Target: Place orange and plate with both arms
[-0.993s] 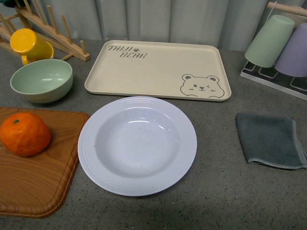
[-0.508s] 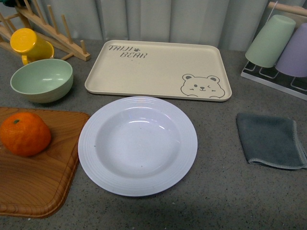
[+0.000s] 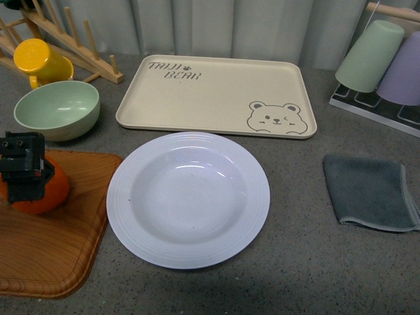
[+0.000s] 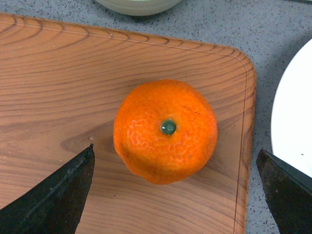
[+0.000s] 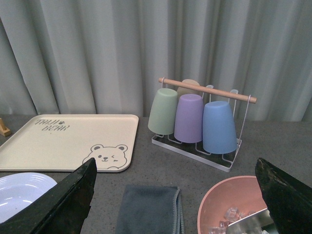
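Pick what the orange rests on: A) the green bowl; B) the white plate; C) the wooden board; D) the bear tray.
C: the orange sits on the wooden board, while the plate beside the board holds nothing.

In the front view the left gripper (image 3: 25,172) covers the top of the orange (image 3: 51,194), stem dot included, and the wooden board (image 3: 65,249) under it runs out of frame at the near left corner of the counter (image 3: 295,275). The grey cloth (image 3: 367,190) is clipped at the right edge. In the right wrist view the pink bowl (image 5: 229,197) is cut off, its pale contents too small to name.
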Controlling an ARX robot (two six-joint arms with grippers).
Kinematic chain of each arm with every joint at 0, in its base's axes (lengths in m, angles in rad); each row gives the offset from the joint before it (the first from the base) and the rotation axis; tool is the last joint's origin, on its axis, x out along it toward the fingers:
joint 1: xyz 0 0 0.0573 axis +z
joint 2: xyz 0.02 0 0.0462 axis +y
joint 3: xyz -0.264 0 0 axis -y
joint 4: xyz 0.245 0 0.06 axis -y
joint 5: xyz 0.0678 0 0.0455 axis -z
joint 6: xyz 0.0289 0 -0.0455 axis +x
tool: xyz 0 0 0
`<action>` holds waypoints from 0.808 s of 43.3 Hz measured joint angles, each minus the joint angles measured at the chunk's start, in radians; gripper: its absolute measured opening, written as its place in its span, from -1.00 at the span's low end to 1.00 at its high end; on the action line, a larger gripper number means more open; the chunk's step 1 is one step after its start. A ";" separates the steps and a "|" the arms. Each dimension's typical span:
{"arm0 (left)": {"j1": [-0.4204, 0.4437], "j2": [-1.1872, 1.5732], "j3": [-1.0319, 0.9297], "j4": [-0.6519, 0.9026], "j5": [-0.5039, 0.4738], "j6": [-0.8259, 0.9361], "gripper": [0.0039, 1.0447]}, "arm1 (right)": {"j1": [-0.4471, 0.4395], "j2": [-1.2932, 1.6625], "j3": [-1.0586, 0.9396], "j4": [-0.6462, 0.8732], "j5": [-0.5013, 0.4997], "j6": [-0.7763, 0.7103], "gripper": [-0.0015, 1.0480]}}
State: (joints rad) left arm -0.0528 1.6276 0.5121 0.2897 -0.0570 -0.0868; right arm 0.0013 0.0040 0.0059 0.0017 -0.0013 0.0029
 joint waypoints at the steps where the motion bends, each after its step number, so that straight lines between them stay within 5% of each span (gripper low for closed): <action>1: 0.000 0.013 0.004 0.007 -0.004 0.000 0.88 | 0.000 0.000 0.000 0.000 0.000 0.000 0.82; 23: 0.046 0.161 0.074 0.044 -0.003 0.016 0.87 | 0.000 0.000 0.000 0.000 0.000 0.000 0.82; 29: 0.046 0.169 0.079 0.044 -0.005 0.019 0.43 | 0.000 0.000 0.000 0.000 0.000 0.000 0.82; 35: 0.041 0.162 0.080 0.033 -0.003 0.016 0.24 | 0.000 0.000 0.000 0.000 0.000 0.000 0.82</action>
State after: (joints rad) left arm -0.0120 1.7897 0.5922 0.3225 -0.0601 -0.0704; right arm 0.0013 0.0040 0.0059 0.0017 -0.0013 0.0029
